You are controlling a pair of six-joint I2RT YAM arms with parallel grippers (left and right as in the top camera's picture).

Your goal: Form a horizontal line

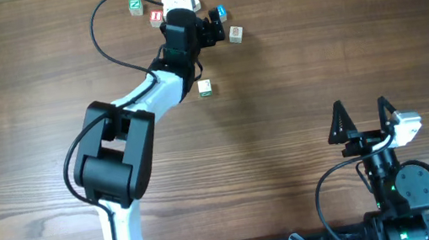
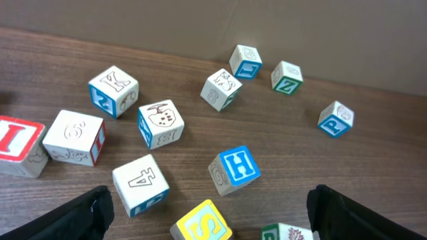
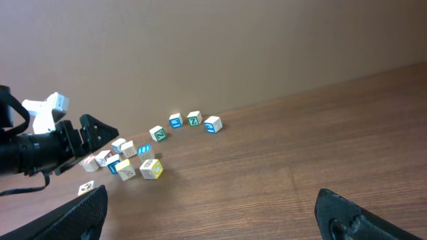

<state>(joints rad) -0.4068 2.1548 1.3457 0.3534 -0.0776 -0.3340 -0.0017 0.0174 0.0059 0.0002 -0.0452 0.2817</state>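
Observation:
No horizontal line shows; the small letter cubes lie scattered at the table's far edge. My left gripper (image 1: 220, 24) hangs open over that cluster. In the left wrist view a yellow S cube (image 2: 203, 223) and a green-edged cube with a tree picture (image 2: 287, 233) lie between its fingers (image 2: 80, 217), touching neither. A white cube marked 4 (image 2: 140, 183) and a blue H cube (image 2: 233, 170) sit just beyond. One whitish cube with a green mark (image 1: 205, 88) lies alone beside the left arm. My right gripper (image 1: 362, 119) stands open at the near right, nothing in it.
More cubes spread behind the cluster: a red I cube (image 2: 17, 143), a K cube (image 2: 113, 90), a green Z cube (image 2: 287, 77) and a blue P cube (image 2: 335, 119). A wall rises just past them. The left arm's cable (image 1: 105, 43) loops over the far left.

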